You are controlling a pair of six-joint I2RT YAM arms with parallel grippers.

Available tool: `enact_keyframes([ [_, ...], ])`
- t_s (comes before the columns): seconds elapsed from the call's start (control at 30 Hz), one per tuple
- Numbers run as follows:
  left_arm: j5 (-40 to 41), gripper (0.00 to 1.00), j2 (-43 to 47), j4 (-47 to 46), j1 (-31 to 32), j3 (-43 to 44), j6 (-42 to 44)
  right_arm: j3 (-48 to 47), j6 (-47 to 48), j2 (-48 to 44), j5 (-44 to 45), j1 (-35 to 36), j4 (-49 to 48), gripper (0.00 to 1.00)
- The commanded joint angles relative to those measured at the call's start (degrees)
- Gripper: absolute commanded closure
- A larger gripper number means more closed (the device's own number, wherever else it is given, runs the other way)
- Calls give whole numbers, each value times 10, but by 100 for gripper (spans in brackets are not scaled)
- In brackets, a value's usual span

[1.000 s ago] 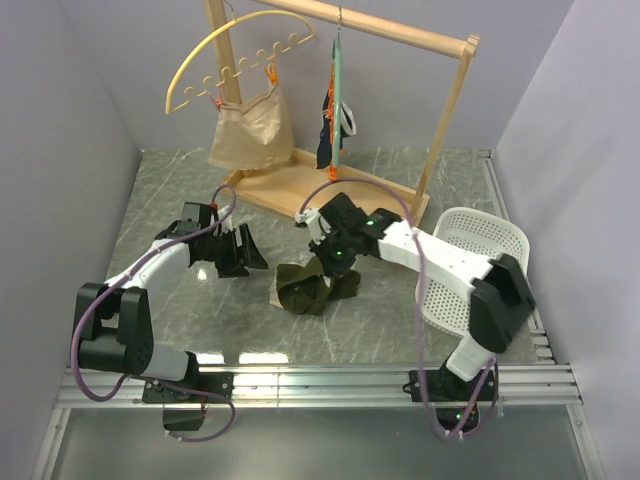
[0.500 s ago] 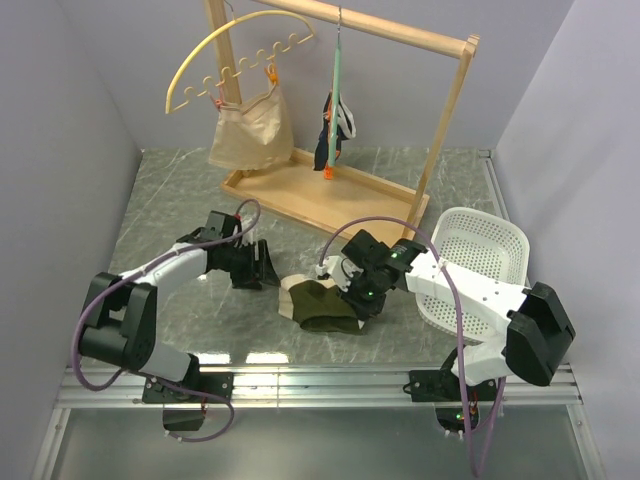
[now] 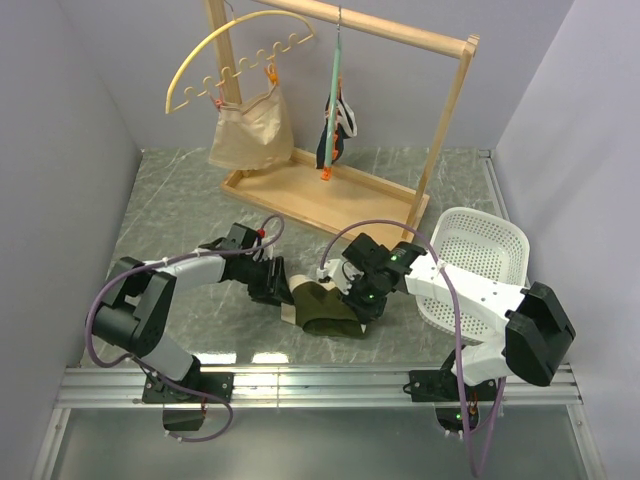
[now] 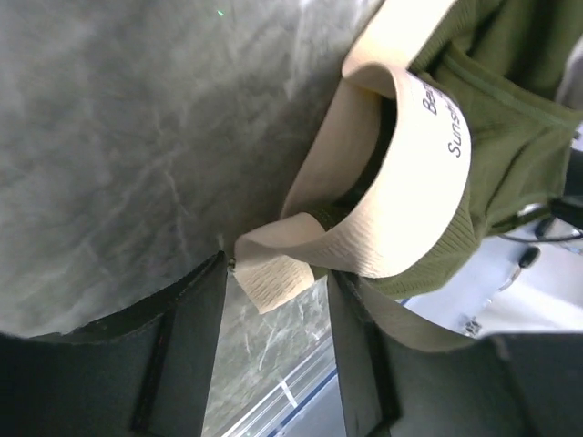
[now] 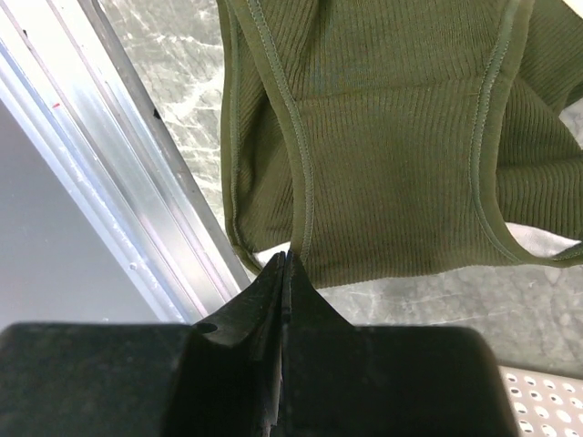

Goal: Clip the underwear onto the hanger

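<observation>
nothing was clipped yet: your dark olive-green, tan-banded underwear (image 3: 325, 308) lay on the grey marbled desk (image 3: 180, 200), well apart from the thin teal arc hanger (image 3: 335, 80). your right gripper (image 5: 284, 259) had its jaws clenched on the hem; your left gripper (image 4: 273, 273) held its jaws apart astride the waistband.

Underwear (image 3: 322, 310) on table (image 3: 170, 200) (near edge), hanger (image 3: 336, 80) on rack (image 3: 445, 115) behind, basket (image 3: 482, 240) right

The underwear (image 5: 383, 137) is olive ribbed knit cloth, matt; its waistband (image 4: 410, 209) is tan woven elastic, finely ridged. The tabletop (image 3: 180, 200) looks like grey veined stone with a slight sheen. Matt black plastic forms the fingers (image 4: 182, 355) of the left gripper (image 4: 276, 273). At upper middle the rack (image 3: 330, 195) is pale smooth wood; the basket (image 3: 480, 245) at right is white perforated plastic; the rail (image 3: 330, 378) along the bottom is brushed metal
</observation>
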State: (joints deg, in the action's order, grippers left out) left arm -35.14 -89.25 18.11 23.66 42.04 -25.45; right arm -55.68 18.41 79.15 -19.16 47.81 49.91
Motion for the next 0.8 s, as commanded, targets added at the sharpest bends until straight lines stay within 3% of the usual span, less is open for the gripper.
enact_keyframes([
  [0.0,-54,48,22,-70,1,-27,-21,3,-8,-8,-5,4,-17,100],
  [0.1,-53,59,10,-91,0,-31,-26,5,-16,-5,-6,4,-24,100],
  [0.23,-39,99,-13,-64,-9,7,3,16,-29,-3,-17,3,-45,100],
  [0.43,-34,100,8,53,-77,115,92,-17,-42,11,-1,-12,-68,100],
  [0.63,-6,100,30,205,-118,246,240,-54,-49,-15,-9,-15,-65,100],
  [0.77,12,100,51,317,-118,300,432,-42,-60,-11,-65,-1,-77,100],
])
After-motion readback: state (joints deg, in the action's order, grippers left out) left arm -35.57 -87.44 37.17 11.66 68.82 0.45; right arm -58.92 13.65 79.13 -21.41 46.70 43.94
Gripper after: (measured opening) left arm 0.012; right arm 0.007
